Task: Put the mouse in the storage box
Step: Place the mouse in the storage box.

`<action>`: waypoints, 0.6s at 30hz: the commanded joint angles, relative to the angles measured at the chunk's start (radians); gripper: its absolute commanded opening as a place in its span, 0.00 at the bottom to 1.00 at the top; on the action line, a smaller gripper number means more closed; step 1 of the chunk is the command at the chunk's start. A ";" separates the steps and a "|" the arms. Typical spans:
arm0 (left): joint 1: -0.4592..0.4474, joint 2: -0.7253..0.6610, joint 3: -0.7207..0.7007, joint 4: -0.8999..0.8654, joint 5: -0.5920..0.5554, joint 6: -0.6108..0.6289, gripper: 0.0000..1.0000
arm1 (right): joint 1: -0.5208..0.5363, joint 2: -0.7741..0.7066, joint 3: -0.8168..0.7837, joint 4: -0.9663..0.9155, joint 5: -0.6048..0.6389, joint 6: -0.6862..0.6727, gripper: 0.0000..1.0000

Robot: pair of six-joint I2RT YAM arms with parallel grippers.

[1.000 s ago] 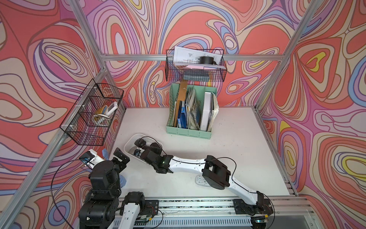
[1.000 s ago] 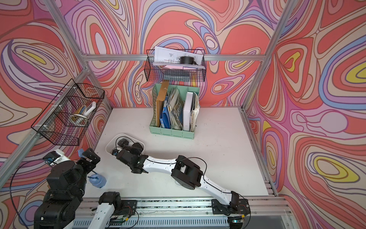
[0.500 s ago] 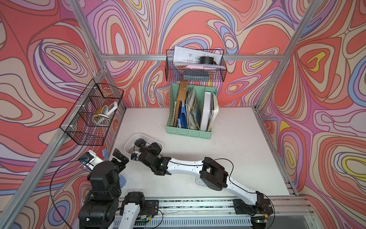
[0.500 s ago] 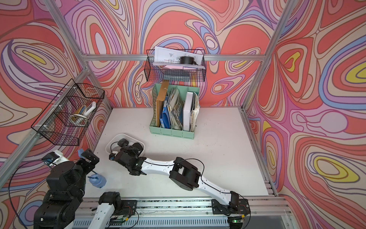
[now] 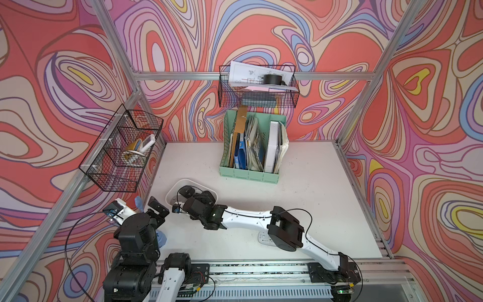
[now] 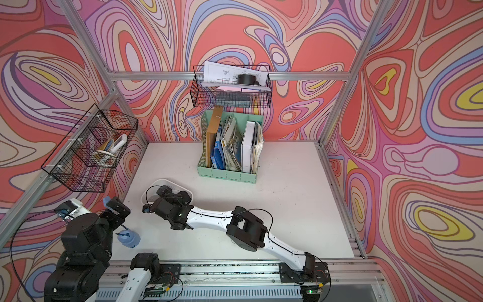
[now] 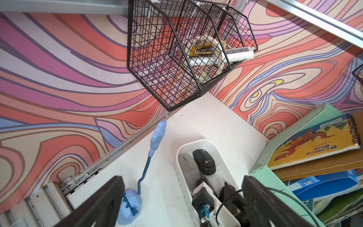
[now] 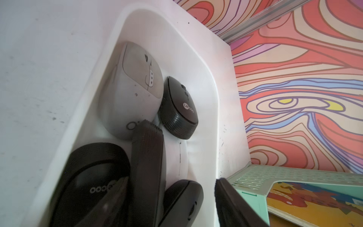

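Right hand (image 8: 183, 155): hangs low in the storage box (image 8: 172, 33) on the bench (image 5: 313, 196), stands partly open, grips nothing; straddles the mouse (image 8: 182, 198) lying on the box floor, near a grey mouse (image 8: 133, 88). Left hand (image 5: 158, 209): gapes wide, empty, near the box.

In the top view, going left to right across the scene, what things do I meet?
First the black wire basket on the side wall, then the storage box, then the mint-green file organizer.
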 commanded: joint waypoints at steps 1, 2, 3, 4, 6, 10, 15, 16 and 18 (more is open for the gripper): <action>-0.006 -0.005 -0.011 0.006 -0.014 0.017 0.99 | 0.007 -0.113 -0.022 -0.014 -0.052 0.104 0.71; -0.005 -0.006 -0.011 0.006 -0.012 0.018 0.99 | 0.007 -0.133 -0.035 -0.004 -0.043 0.128 0.72; -0.005 -0.004 -0.011 0.008 -0.009 0.018 0.99 | 0.006 -0.155 -0.053 0.004 -0.040 0.152 0.72; -0.005 -0.004 -0.011 0.007 -0.004 0.020 0.99 | 0.005 -0.180 -0.071 0.009 -0.039 0.175 0.72; -0.005 -0.001 -0.014 0.012 0.014 0.019 0.99 | 0.001 -0.238 -0.123 0.025 -0.038 0.237 0.73; -0.005 0.019 -0.020 0.024 0.084 0.004 0.99 | -0.018 -0.387 -0.270 0.039 -0.018 0.388 0.74; -0.005 0.128 -0.015 0.030 0.297 -0.011 0.99 | -0.058 -0.610 -0.511 0.022 0.037 0.630 0.75; -0.005 0.174 -0.014 0.031 0.373 -0.011 0.99 | -0.069 -0.663 -0.568 0.016 0.056 0.681 0.75; -0.005 0.283 -0.015 0.041 0.546 0.000 0.99 | -0.104 -0.760 -0.664 -0.020 0.070 0.796 0.76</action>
